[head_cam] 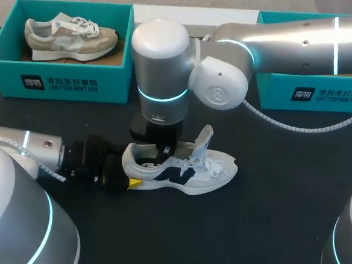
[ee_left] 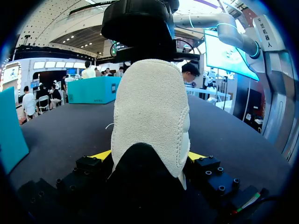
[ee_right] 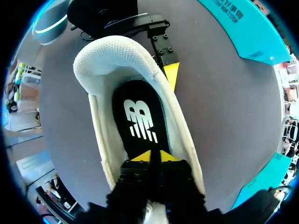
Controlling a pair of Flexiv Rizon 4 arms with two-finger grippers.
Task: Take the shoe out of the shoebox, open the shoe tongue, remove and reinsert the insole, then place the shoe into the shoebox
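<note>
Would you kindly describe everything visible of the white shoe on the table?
The white shoe, suede and mesh with a navy side logo and white laces, stands on its sole on the dark table, tongue raised. The left claw clamps its heel from both sides; the right claw, tips together, rests inside on the black insole.

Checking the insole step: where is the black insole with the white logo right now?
Right wrist view: the black insole lies inside the white mesh sneaker, under the right gripper; the left gripper clamps the heel.
</note>
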